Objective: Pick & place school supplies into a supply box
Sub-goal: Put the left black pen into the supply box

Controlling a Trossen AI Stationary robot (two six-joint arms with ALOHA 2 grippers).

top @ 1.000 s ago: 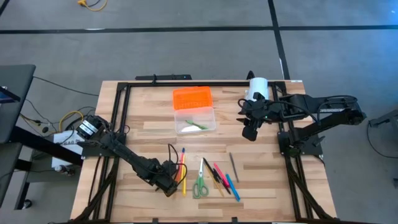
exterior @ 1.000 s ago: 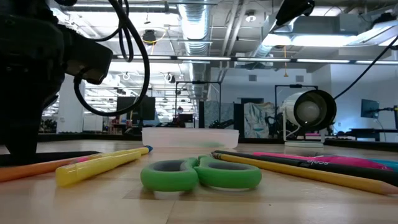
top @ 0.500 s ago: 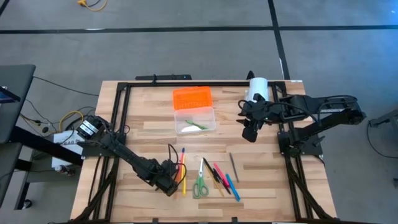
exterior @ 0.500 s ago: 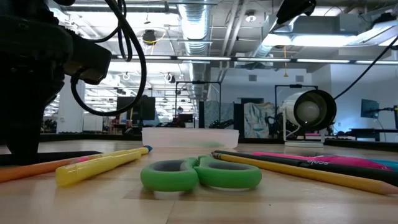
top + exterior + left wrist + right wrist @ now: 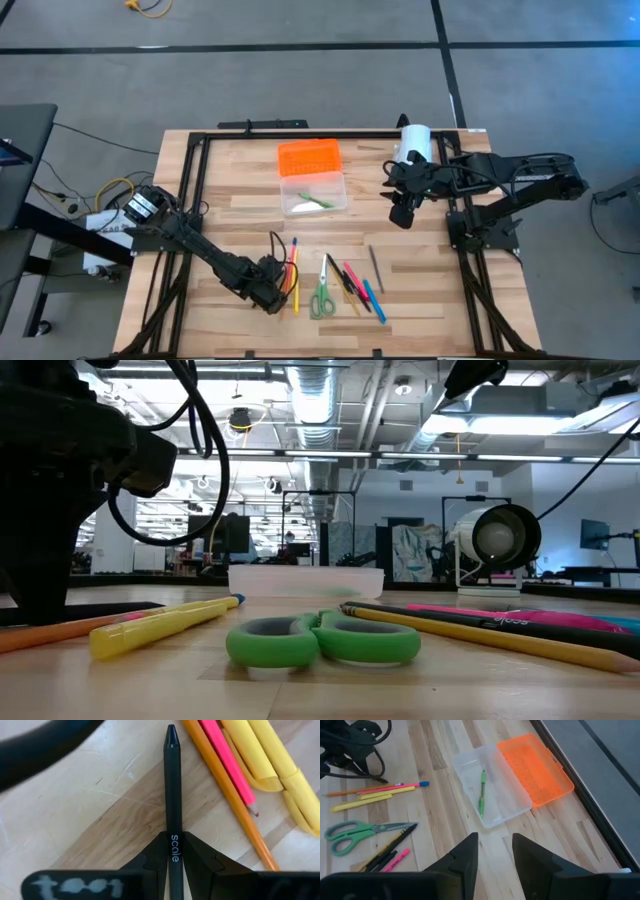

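The supply box (image 5: 313,192) sits open at the table's far centre, orange lid (image 5: 309,158) flipped back, one green pen (image 5: 482,792) inside. Near the front edge, the left gripper (image 5: 173,851) clamps a black pen (image 5: 173,795) beside loose pencils (image 5: 293,272) and green scissors (image 5: 322,297). The right gripper (image 5: 495,840) hovers spread, empty, at far right.

Your left arm reaches low across the near-left part of the table, and its left gripper (image 5: 272,296) points down to the surface. Its fingers (image 5: 155,857) are closed on a black pen (image 5: 173,805) (the pen lies straight between them). Your right arm waits raised at the far-right side, the right gripper (image 5: 400,213) with its fingers (image 5: 465,852) apart and holding nothing.
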